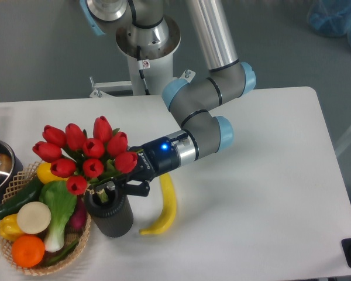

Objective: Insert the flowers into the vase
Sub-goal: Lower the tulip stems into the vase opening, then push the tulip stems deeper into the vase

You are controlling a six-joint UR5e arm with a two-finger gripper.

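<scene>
**Flowers at the vase mouth**

At near left, the gripper [112,184] clamps the flowers [86,155] by their stems, whose ends enter the vase [109,210]. Blooms lean left over a basket [76,249]; a banana [165,203] lies right of the vase.

Flowers held over the vase

The claw [112,186] grips the stems of the flowers [86,156], whose ends reach into the mouth of the vase [110,212], beside a banana [165,205] on the bench [257,193].
</scene>
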